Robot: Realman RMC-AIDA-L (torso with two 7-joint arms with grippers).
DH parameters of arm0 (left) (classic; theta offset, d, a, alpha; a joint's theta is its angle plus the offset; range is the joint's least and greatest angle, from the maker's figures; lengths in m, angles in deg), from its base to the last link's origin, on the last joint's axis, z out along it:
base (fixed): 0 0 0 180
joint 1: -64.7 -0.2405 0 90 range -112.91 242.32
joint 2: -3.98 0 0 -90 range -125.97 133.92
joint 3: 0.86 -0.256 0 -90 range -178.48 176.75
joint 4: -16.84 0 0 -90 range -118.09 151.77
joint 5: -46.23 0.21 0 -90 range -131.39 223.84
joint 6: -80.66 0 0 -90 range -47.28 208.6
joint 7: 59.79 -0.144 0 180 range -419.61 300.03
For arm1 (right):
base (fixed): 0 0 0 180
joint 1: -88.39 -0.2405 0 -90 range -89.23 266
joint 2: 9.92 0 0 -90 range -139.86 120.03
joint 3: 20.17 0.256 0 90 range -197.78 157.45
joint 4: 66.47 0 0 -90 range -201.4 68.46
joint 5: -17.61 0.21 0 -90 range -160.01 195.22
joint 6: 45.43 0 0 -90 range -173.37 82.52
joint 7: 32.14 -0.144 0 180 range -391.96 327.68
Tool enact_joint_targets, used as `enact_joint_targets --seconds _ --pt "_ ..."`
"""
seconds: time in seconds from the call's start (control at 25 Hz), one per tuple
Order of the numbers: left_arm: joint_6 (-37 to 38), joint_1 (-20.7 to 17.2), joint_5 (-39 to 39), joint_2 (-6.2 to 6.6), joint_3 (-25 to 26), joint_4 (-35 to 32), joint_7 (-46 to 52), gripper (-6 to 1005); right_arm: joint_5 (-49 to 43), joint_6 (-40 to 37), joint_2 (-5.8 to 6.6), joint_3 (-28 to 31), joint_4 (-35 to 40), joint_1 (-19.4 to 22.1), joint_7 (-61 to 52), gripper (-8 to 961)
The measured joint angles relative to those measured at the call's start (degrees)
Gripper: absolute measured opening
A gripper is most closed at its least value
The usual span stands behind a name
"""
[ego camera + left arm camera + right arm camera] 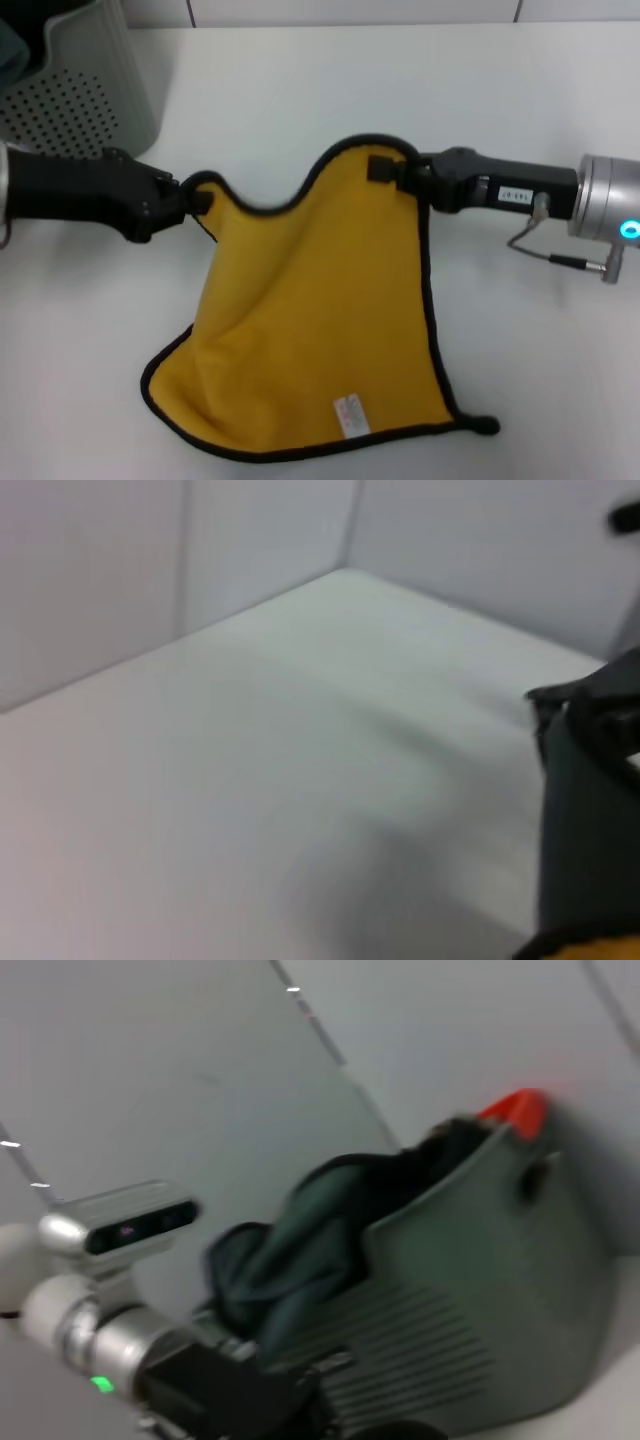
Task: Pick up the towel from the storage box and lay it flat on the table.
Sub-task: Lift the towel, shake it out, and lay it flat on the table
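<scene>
Head view: left gripper [192,200] and right gripper [392,170] each pinching towel [320,330] corner over table [300,90].

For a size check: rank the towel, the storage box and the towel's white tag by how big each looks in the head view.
1. The towel, largest.
2. The storage box, cropped at the frame corner, so only its visible part counts.
3. The white tag, smallest.

Both arms black w/ black pincers; right arm [520,190] has silver wrist cuff, cyan LED, thin grey cable, white label.
</scene>
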Motion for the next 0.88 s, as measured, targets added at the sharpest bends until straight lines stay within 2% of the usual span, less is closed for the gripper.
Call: enact_joint_targets --seconds 0.24,0.52,0.88 --pt "-8.35 1.33 2.28 -0.51 -0.14 1.56 1.3 28 -0.46 6.7 0.62 0.3 1.25 -0.32 1.93 7" --pt "-17.12 1.41 2.43 -0.68 -1.91 2.2 3.93 28 -1.83 12.09 0.25 -0.42 1.37 -1.23 3.05 7" --pt "-18.58 1.3 3.21 -0.62 -2.27 1.87 4.88 29 -1.16 16.82 0.19 0.42 1.55 -0.03 5.19 7"
